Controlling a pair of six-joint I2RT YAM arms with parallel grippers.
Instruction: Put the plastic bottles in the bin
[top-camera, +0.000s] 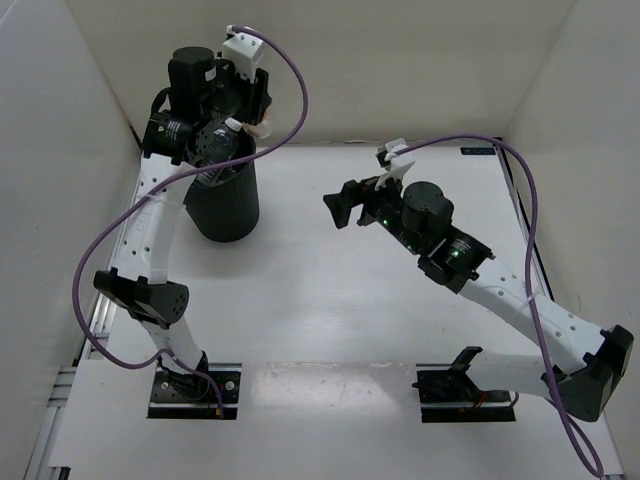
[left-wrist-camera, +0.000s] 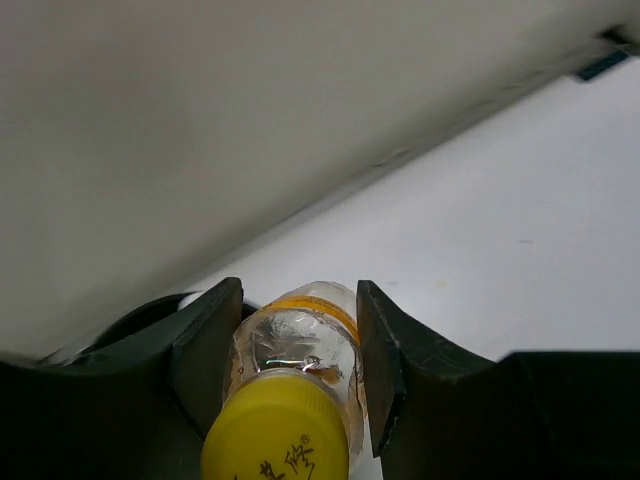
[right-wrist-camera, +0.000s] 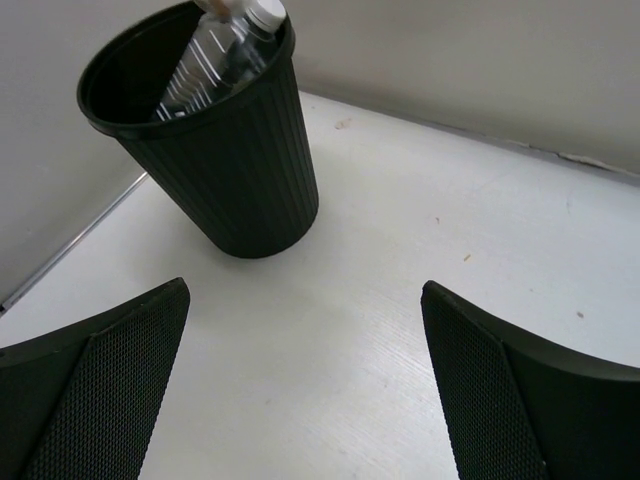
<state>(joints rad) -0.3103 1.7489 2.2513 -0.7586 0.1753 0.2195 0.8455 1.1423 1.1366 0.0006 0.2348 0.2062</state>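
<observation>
My left gripper is shut on a clear plastic bottle with a yellow cap and an orange label band. In the top view that gripper hangs over the rim of the bin, a tall black ribbed wastebasket at the back left. A dark arc of the bin's rim shows beside the left finger. Another clear bottle with a pale cap leans inside the bin, its top sticking above the rim. My right gripper is open and empty, mid-table, right of the bin.
White walls close the table at the back and on both sides. The bin stands close to the back left corner. Purple cables loop from both arms, the left one hanging out over the table's left edge.
</observation>
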